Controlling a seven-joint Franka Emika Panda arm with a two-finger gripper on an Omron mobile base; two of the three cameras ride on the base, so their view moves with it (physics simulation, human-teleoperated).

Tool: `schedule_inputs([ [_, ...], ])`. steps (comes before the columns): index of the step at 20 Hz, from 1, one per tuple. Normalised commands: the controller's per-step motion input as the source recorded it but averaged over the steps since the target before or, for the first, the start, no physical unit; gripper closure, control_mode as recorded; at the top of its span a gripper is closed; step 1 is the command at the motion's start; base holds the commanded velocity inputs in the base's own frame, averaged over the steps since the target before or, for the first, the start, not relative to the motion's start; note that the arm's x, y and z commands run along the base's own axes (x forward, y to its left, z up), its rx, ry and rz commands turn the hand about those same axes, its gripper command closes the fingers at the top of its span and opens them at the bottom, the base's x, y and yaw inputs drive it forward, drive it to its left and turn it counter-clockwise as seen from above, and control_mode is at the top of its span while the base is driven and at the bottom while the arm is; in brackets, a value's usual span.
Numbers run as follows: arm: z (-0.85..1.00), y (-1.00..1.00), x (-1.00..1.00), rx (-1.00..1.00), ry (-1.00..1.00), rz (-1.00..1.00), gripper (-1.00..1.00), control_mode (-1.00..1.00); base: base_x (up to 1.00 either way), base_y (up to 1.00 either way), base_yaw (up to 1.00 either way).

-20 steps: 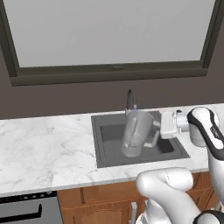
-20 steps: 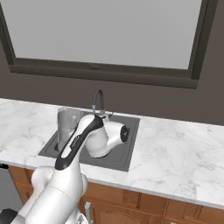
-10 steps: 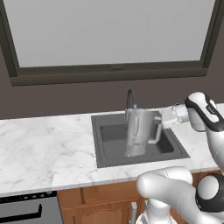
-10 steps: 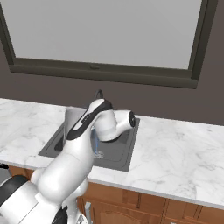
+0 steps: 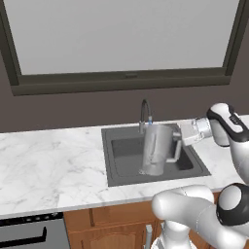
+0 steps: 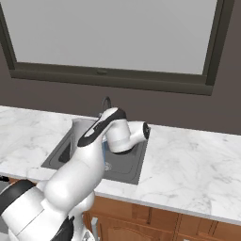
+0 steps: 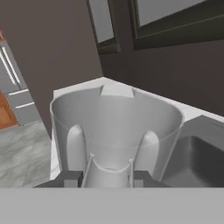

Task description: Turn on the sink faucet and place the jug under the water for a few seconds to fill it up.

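Note:
The translucent grey jug (image 5: 156, 148) hangs slightly tilted over the dark square sink (image 5: 121, 165), its rim lower than but beside the spout of the dark gooseneck sink faucet (image 5: 144, 113). A short bit of blue water (image 5: 151, 119) shows below the spout. My gripper (image 5: 181, 142) comes in from the right and is shut on the jug's loop handle. In the hand view the jug (image 7: 113, 127) looms wide and near, its handle clamped between my fingertips (image 7: 72, 177). From the right base my arm covers most of the jug (image 6: 79, 132); the faucet (image 6: 106, 101) and a blue streak of water (image 6: 103, 153) peek out.
White marble counter (image 5: 48, 160) runs left and right of the sink, with wooden cabinets below and an appliance front (image 5: 29, 233) at lower left. A dark wall with a wide window (image 5: 121, 39) stands close behind the faucet.
The arm's wrist and elbow have risen and swung while the jug stayed over the sink beside the spout's stream, shifting only slightly and standing a bit more upright.

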Motion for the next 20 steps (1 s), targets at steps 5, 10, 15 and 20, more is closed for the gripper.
schedule_inputs([
  [5,-0.27,0.00,0.00,0.00,0.00,0.00,1.00,-1.00,0.00,0.00,0.00],
  [10,-0.23,0.00,0.00,0.00,0.01,0.00,1.00,-1.00,0.00,0.00,0.00],
  [15,-0.20,0.00,0.00,0.00,0.01,0.00,1.00,-1.00,0.00,0.00,0.00],
  [20,-0.12,0.00,0.08,0.00,0.00,0.00,1.00,-1.00,0.00,0.00,0.00],
])
